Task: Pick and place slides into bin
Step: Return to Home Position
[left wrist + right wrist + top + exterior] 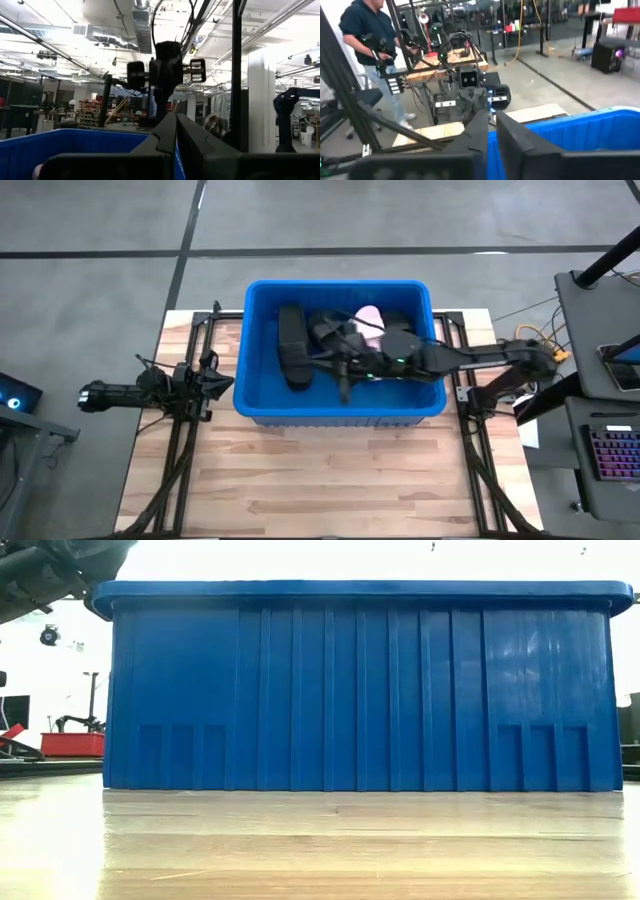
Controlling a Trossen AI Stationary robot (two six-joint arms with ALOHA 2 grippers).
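Observation:
The blue bin (340, 283) stands on the wooden table's far half and fills the low view (360, 690). Inside it lie black slides (293, 348) and a pink slide (370, 315), which my right arm partly covers. My right gripper (491, 116) reaches level over the bin from the table's right, above the slides (340, 365). Its fingers are shut with nothing between them. My left gripper (175, 117) waits, shut, at the table's left beside the bin's left wall (215, 375).
The bin's middle lies below my right fingers. Black metal frame bars (190, 430) run along both table sides. Bare wood (320, 480) lies near the front edge. A person (370, 35) stands beyond the table's left side. A desk with a keyboard (610, 455) stands at the right.

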